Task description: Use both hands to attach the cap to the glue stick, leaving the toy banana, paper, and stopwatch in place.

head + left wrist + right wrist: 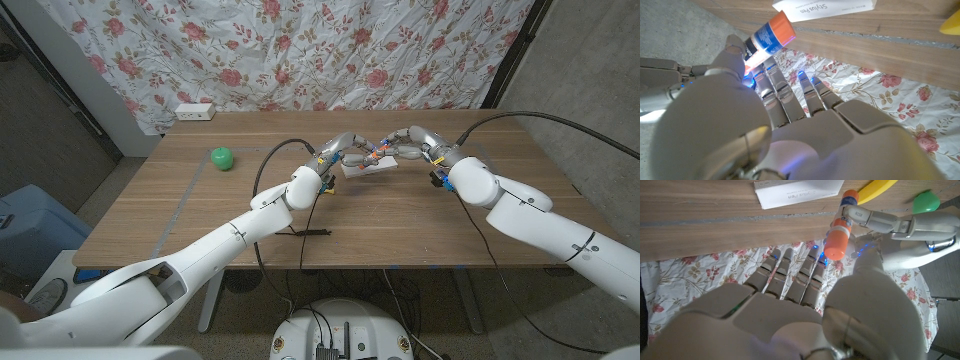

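The glue stick (374,153), with a blue and white label and an orange cap (836,240) seated on one end, hangs just above the white paper (362,169). My left hand (340,150) pinches its body between thumb and fingers (735,52). In the left wrist view the capless end (781,25) sticks out free. My right hand (413,143) faces it from the other side. Its fingertips (790,262) and thumb sit close to the cap without visibly gripping it. The yellow toy banana (875,189) lies beside the paper (799,191).
The green stopwatch (221,158) sits on the table's left part, well apart from both hands. A white power strip (195,111) lies at the far left edge by the flowered curtain. Black cables (300,232) trail over the table's near middle.
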Tool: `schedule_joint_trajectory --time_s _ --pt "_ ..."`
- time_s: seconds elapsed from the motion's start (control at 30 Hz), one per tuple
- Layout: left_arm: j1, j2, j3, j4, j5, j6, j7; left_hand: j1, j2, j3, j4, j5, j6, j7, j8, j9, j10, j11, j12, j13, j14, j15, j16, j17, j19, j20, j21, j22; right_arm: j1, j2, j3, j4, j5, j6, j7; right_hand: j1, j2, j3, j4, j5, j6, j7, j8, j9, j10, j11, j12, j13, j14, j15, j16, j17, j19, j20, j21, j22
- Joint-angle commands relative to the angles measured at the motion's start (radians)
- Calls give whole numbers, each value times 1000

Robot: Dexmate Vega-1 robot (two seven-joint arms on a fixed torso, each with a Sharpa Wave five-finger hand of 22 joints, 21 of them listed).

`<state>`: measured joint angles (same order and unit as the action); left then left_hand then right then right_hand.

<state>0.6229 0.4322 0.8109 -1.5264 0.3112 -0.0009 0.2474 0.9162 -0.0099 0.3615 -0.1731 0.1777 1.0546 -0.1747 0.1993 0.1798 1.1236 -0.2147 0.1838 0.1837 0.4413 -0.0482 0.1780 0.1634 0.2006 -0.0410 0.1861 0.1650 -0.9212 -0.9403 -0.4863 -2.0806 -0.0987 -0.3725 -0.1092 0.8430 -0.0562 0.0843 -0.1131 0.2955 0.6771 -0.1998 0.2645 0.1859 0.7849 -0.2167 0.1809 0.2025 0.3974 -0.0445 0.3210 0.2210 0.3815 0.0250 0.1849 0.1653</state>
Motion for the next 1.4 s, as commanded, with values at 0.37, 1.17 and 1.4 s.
schedule_joint_trajectory --time_s 0.37,1.17,1.4 --pt "3 8 -4 -5 5 28 5 -10 63 0 5 7 64 7 6 8 2 -8 5 4 5 -143 0 2 9 0 1 3 15 -34 19 26 53 53 73 -99 -30 -56 26 46 -108 22 -55 5 -139 14 -2 5 -97 -36 -48 4 -62 40 -5 3" --pt "-13 10 -3 0 6 41 0 -11 63 -1 5 7 64 8 6 8 1 -8 5 4 5 -144 0 2 9 0 1 3 -25 -8 53 81 103 168 19 -272 -6 -130 106 71 -394 61 -91 -2 -414 103 -7 -6 -272 38 -109 0 -166 74 -4 3" --pt "-9 2 -11 4 -15 42 4 -11 63 -1 5 7 66 7 6 8 1 -8 5 4 5 -144 0 2 9 0 1 3 -75 10 72 90 103 223 -49 -298 14 -133 120 65 -439 76 -90 -3 -479 117 -8 -7 -303 38 -115 -1 -180 73 -4 4"
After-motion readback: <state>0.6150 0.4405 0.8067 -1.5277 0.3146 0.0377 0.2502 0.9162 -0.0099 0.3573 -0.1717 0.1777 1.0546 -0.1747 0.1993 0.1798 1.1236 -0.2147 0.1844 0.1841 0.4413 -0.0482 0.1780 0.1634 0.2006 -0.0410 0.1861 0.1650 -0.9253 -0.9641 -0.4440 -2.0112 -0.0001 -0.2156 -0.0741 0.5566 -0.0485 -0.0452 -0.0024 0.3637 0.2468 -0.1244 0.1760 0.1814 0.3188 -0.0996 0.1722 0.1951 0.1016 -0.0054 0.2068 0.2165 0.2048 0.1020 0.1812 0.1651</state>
